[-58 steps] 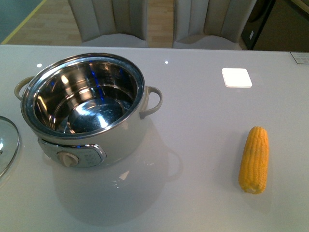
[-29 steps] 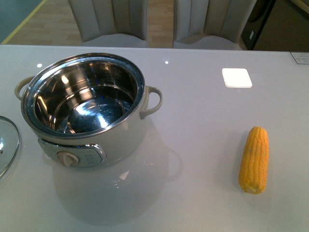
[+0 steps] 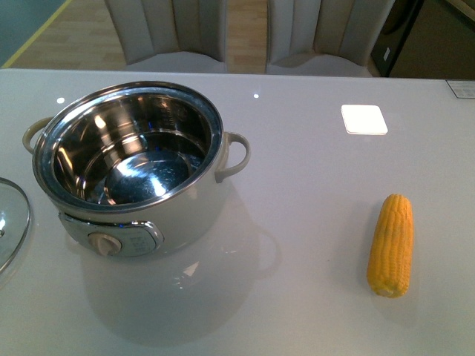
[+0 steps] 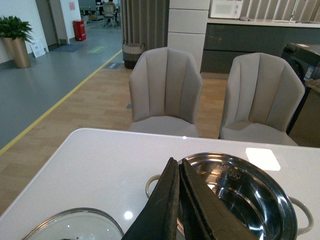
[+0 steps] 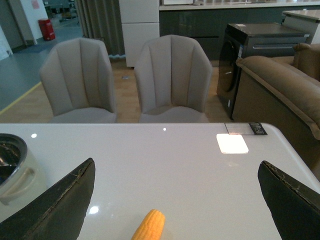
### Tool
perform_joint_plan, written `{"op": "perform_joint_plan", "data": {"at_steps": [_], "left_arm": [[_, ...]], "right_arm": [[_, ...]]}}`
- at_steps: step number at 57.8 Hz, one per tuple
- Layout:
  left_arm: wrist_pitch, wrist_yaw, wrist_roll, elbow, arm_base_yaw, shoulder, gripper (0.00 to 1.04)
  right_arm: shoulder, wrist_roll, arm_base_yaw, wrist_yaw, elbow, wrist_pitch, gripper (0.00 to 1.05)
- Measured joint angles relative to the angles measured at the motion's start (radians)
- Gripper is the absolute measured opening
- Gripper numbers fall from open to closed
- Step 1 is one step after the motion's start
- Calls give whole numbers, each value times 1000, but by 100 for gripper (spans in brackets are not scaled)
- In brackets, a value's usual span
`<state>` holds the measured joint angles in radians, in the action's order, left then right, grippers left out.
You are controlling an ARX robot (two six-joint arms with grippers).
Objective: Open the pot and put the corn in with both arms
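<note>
the left end effector (image 4: 176, 165) has its fingers pressed together and holds nothing; it hangs over the near left part of the bench (image 3: 297, 178), with the pot's (image 4: 260, 172) rim just beyond its tips. the right end effector (image 5: 176, 165) is spread wide and empty, and the corn (image 5: 148, 226) lies on the bench below the gap. neither arm shows in the front view.

in the front view the corn (image 3: 391, 245) lies flat, lengthwise away from the robot, well apart from the pot (image 3: 189, 211) and to its right. the pot stands open, its steel inside empty, and the glass lid (image 3: 9, 222) rests on the bench just left of it.

the cob is probably light and stiff, so it should take a firm pinch. being round, it may roll, and the glossy bench may let it slide. the safest hold seems to be across its middle, with the fingers closing on its two long sides. near the tapered end it may slip out.
</note>
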<state>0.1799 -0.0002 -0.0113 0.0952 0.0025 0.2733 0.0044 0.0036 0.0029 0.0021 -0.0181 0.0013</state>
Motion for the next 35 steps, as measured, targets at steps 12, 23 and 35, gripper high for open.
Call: {"op": "perform_joint_plan", "data": {"at_steps": [12,23,35], "left_arm": [[-20,0,0,-31,0,-50,3],[-150,0,0,-48,0,-169,3],[-180,0,1,-82,0,-266,3]], "right_arm": [[0,0,0,0,0,0,96],[0,0,0,0,0,0,96],[0,0,0,0,0,0,96]]}}
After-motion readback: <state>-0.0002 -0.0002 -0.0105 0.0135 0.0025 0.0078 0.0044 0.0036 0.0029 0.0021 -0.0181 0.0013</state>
